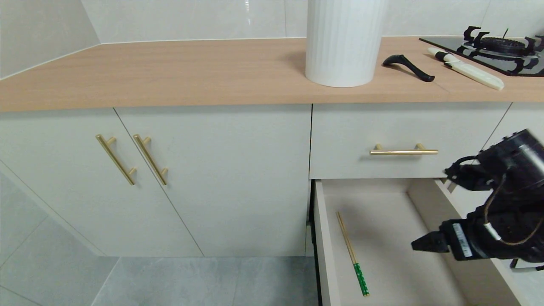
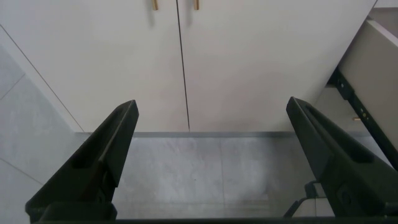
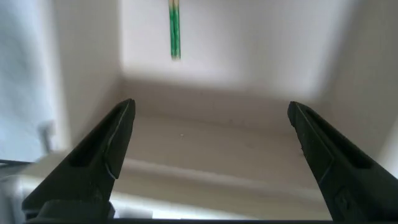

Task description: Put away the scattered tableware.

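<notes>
A pair of wooden chopsticks [image 1: 352, 255] with green ends lies on the floor of the open lower drawer [image 1: 325, 250] at the right. My right gripper [image 1: 425, 245] hangs over the drawer's right side, open and holding nothing. In the right wrist view the right gripper [image 3: 210, 109] points into the drawer, with the chopsticks' green ends [image 3: 175, 28] ahead of its fingers. On the counter lie a black spoon [image 1: 408, 66] and a white knife [image 1: 467, 70] with a black band. My left gripper [image 2: 211, 106] is open and empty, low in front of the cabinet doors [image 2: 180, 62].
A tall white ribbed container [image 1: 342, 42] stands on the wooden counter [image 1: 170, 72], left of the spoon. A black gas hob [image 1: 497, 46] sits at the far right. The upper drawer with a gold handle [image 1: 403, 151] is closed. Grey tiled floor [image 1: 170, 280] lies below the cabinets.
</notes>
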